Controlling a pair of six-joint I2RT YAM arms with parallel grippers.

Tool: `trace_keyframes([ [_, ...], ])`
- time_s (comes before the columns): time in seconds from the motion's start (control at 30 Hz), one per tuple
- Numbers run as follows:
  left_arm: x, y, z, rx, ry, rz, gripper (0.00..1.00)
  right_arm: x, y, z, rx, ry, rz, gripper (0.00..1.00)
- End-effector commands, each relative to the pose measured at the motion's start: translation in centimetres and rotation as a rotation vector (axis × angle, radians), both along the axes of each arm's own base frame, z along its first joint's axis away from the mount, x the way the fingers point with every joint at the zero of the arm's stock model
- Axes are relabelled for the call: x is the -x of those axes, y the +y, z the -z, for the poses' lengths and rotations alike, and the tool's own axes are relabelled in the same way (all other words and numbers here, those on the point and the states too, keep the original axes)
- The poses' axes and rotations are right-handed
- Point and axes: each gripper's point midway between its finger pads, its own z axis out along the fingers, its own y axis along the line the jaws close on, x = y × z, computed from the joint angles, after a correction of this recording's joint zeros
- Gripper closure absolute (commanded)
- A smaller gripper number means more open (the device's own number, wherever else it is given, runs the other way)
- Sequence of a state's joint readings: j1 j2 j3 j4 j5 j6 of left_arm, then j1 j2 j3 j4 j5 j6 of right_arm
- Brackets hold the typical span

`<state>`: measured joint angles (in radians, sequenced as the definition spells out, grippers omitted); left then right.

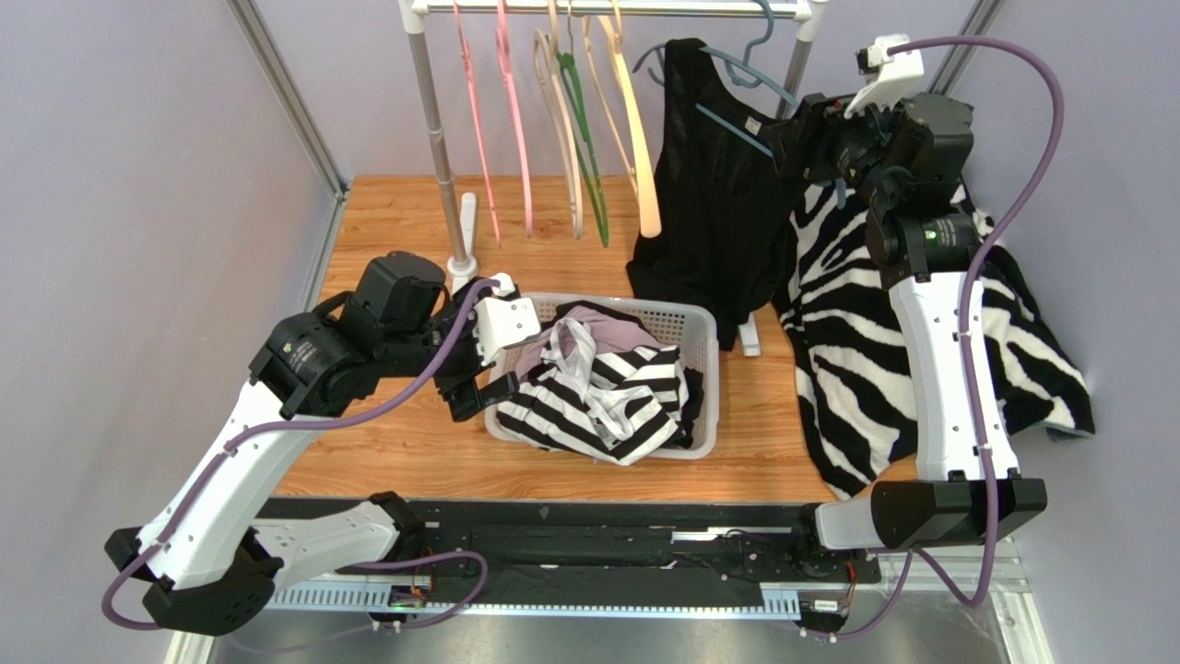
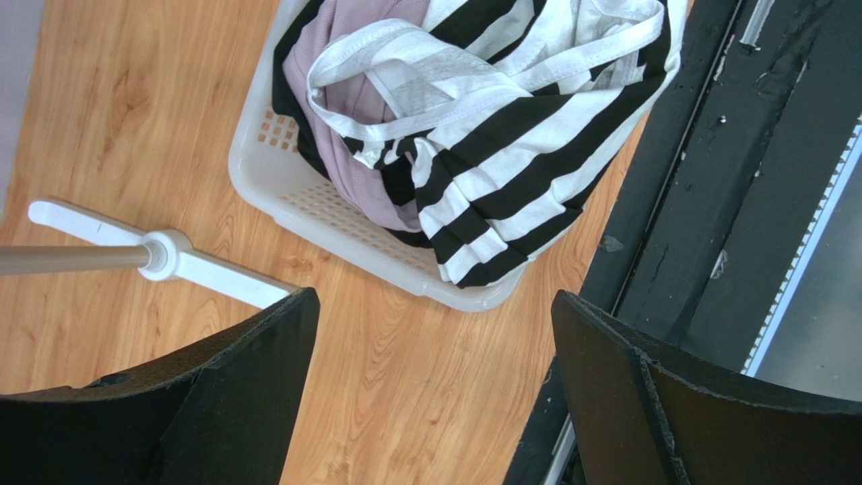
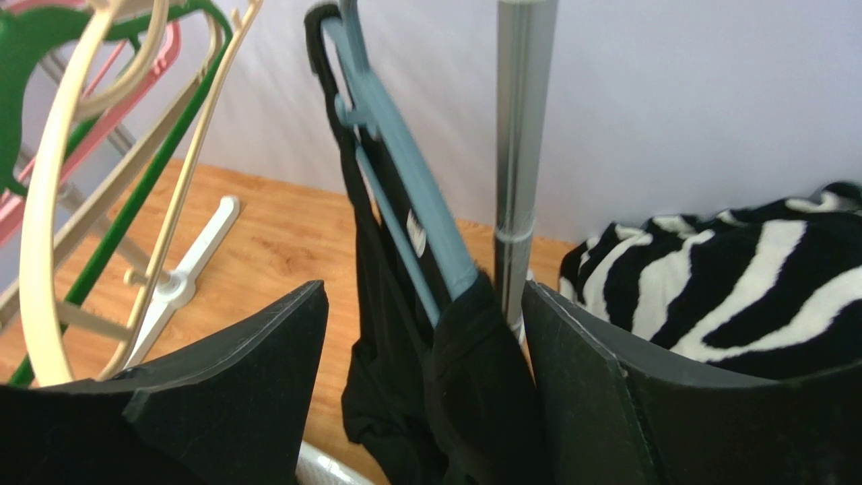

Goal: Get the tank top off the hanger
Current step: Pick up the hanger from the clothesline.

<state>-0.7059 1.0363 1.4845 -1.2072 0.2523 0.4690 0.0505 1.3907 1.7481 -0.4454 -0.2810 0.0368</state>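
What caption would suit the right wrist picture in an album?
Open right gripper straddles the black tank top on its blue hanger, rack pole behind.

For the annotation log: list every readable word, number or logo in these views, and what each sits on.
No legible text in any view.
Unreadable: small white tag beside the blue hanger, at the black tank top; too small and blurred.

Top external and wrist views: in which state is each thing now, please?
tank top: on the blue hanger, not yet off.
blue hanger: hooked on the rail.
other hangers: bare, on the rail.
basket: full of clothes.
zebra-print garment: lying spread out, unhung.
left gripper: open, empty, near the basket.
right gripper: open, fingers either side of the tank top.
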Motion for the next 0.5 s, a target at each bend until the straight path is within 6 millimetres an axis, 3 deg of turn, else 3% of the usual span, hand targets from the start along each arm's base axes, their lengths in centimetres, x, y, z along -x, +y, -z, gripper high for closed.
trace_keyframes([
  [0.0, 0.0, -0.4, -0.6, 0.038, -0.01, -0.005, 0.07, 1.3, 1.0, -0.2, -0.005, -0.037, -0.069, 0.28],
  [0.2, 0.1, -0.3, -1.0, 0.043, -0.02, -0.006, 0.07, 1.9, 2.5, 0.9, -0.059, -0.005, -0.142, 0.48],
  [0.3, 0.1, -0.3, -1.0, 0.046, -0.018, -0.007, 0.07, 2.0, 3.0, 0.6, -0.066, -0.007, -0.167, 0.65],
  [0.33, 0.1, -0.3, -0.9, 0.046, -0.015, -0.007, 0.07, 2.0, 3.1, 0.5, -0.066, -0.01, -0.168, 0.77],
  [0.43, 0.2, -0.2, -1.0, 0.048, -0.018, -0.01, 0.07, 1.9, 3.1, -0.5, -0.065, -0.037, -0.15, 1.0],
  [0.47, 0.2, -0.2, -1.0, 0.048, -0.017, -0.011, 0.07, 1.8, 3.0, -1.1, -0.065, -0.059, -0.141, 1.0],
])
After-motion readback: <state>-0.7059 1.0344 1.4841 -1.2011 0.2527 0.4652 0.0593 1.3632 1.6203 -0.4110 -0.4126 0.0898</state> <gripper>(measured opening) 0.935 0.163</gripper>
